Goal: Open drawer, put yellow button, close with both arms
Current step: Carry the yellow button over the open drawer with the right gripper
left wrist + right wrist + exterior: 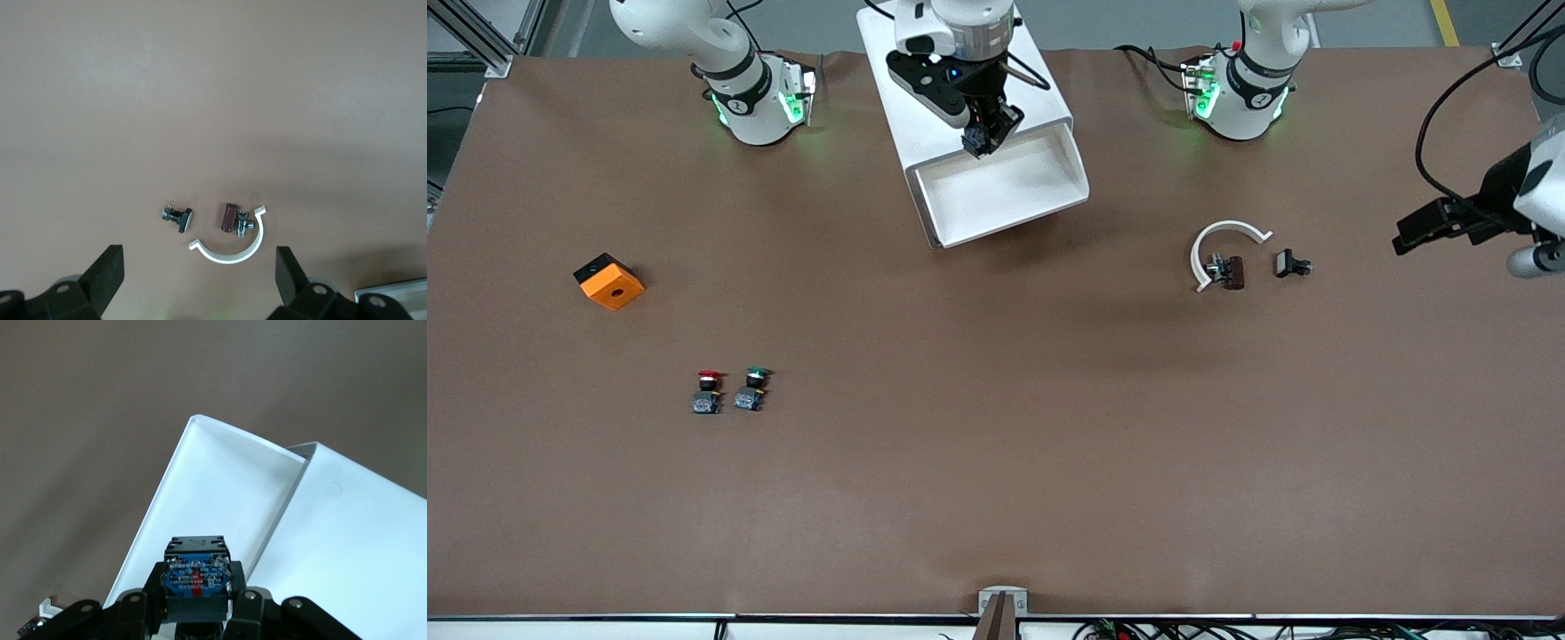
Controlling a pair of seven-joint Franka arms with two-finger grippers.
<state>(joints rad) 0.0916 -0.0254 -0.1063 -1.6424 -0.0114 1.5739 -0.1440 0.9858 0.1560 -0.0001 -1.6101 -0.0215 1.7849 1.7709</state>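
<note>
Worktop [996,462]: brown mat covering the whole surface, both arm bases along its robot edge.
Cabinet [889,98]: white, rounded, standing between the two bases.
Drawer [1005,191]: top one, pulled out toward the front camera, its white tray directly under the right gripper.
Right gripper [983,142]: up in the air over the open drawer, fingers clamped on the button's blue-grey block.
Yellow button [197,577]: held in the right gripper above the drawer tray; only its block base shows, the cap hidden below the fingers.
Left gripper [200,270]: raised over the left arm's end of the worktop, fingers spread wide apart, waiting.
White curved clip [235,247]: on the worktop below the left gripper, a small brown part [229,217] touching it.
Small black part [179,217]: just beside the clip.
Red-capped button [708,392] and green-capped button [751,388]: side by side, well apart from both grippers.
Orange block [609,281]: toward the right arm's end, well apart from the right gripper.
</note>
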